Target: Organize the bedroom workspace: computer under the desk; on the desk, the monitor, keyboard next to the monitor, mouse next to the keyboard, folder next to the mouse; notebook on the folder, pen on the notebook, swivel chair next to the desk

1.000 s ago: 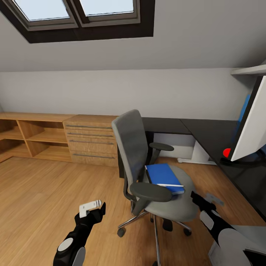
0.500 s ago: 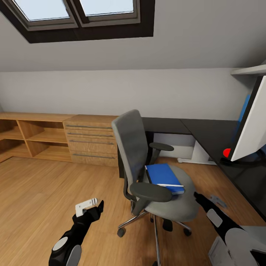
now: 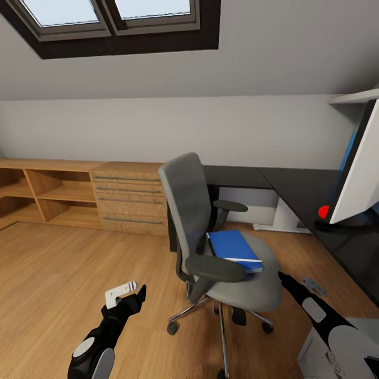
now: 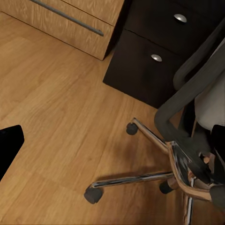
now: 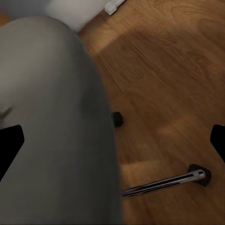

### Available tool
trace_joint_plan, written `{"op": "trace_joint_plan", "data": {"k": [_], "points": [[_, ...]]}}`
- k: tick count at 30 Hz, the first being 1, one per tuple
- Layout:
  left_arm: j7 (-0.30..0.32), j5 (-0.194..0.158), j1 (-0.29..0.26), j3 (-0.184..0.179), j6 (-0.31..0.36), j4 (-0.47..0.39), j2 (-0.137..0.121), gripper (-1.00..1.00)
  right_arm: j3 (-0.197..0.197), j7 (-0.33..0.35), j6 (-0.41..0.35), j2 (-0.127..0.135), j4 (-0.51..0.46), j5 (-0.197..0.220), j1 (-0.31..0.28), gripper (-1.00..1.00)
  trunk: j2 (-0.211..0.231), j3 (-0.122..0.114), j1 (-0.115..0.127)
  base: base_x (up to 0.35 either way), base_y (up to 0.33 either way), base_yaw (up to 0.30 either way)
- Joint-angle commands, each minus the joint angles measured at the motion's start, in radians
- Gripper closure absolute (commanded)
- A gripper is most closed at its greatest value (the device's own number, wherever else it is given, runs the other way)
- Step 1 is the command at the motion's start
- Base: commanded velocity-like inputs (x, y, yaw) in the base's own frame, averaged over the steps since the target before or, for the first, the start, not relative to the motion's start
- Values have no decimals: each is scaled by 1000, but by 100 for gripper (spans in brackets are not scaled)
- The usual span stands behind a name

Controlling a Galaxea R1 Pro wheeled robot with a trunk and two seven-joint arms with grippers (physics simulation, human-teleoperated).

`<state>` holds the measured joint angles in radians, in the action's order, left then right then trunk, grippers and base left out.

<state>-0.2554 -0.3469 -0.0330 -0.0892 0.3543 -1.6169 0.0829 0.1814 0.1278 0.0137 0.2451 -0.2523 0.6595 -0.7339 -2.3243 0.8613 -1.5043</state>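
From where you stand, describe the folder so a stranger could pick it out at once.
Find the grey swivel chair standing on the wood floor beside the long black desk. On its padded seat lies the folder, flat, rectangular and bright blue. A thin white pen lies near its front edge; nothing else there is blue.

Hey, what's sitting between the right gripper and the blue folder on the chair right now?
In the head view, just the grey seat cushion of the swivel chair lies between the right gripper and the folder; nothing else lies there.
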Motion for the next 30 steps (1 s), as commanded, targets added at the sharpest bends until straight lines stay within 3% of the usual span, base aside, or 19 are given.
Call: {"op": "trace_joint_plan", "data": {"k": [1,16,22,30], "points": [[-8,-10,-1,-1,3,-1,0,-100,1,6,1,0,1,10,-1,-100,-8,4,-4,0,0,0],[-8,-10,-1,-1,3,-1,0,-100,3,7,3,-1,1,11,-1,-100,-113,51,-61,0,0,0],[-8,-10,0,-2,5,3,0,-100,3,6,2,-1,-17,11,-1,-100,-113,51,-61,0,0,26],[-8,-10,0,-3,5,6,0,-100,3,6,2,-3,-21,11,-1,-100,-113,51,-61,0,0,243]]}}
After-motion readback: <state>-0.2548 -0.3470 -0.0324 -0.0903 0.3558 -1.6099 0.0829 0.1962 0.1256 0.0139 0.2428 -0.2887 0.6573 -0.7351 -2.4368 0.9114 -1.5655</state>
